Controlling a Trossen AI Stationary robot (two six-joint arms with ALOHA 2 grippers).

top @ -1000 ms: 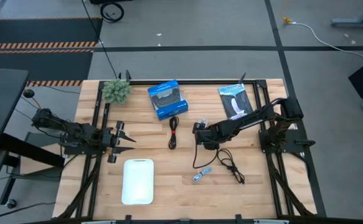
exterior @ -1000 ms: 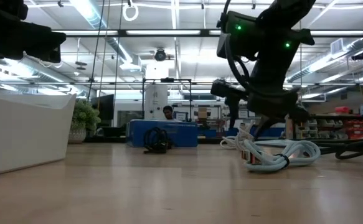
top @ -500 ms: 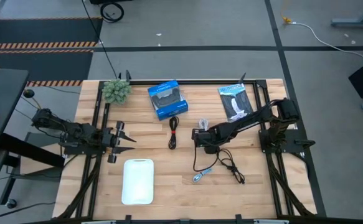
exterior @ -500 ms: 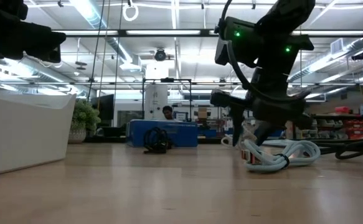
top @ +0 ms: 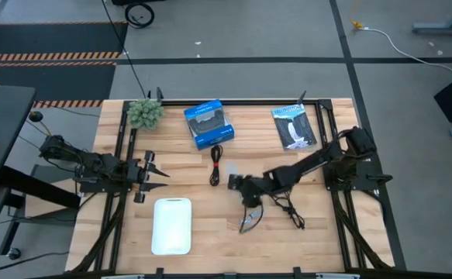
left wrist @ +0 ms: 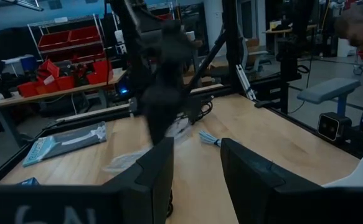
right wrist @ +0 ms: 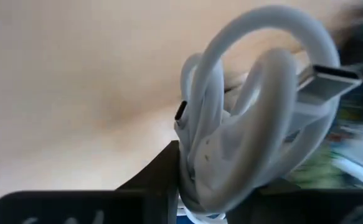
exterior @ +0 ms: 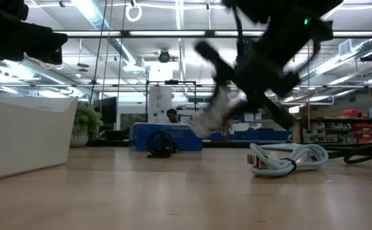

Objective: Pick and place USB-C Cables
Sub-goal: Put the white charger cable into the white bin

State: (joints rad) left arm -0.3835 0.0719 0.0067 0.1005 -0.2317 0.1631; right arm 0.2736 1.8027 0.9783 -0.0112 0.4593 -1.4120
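Right gripper [top: 237,183]: over the middle of the desk, arm reaching in from the right edge; fingers clamped on a coiled white USB-C cable [right wrist: 249,124], gripped across the bundle so the loops stay together and one metal plug sticks out clear of the pads. Cable is off the wood in the low view [exterior: 214,118].

White rectangular plastic bin [top: 171,225]: near edge, left of centre, empty as far as the high view shows. Judged the drop target, since the loaded gripper sits between the cables and this bin.

Light blue-grey coiled cable [top: 249,222]: flat on the wood near the near edge, just beside the gripper. Not yet handled.

Thin black loose cable [top: 288,208]: right of the blue-grey one, sprawled, so it likely needs a pinch at its bunched part.

Left gripper [top: 157,175]: at the left edge, clear of the bin; fingers spread narrowly [left wrist: 162,171], nothing between them. Waiting.

Black-with-red coiled cable [top: 215,165]: centre, toward the far edge, lying lengthwise.

Blue box [top: 208,124]: far edge, just beyond that cable.

Black-and-white flat packet [top: 294,126]: far edge, right.

Small green potted plant [top: 145,113]: far left corner.
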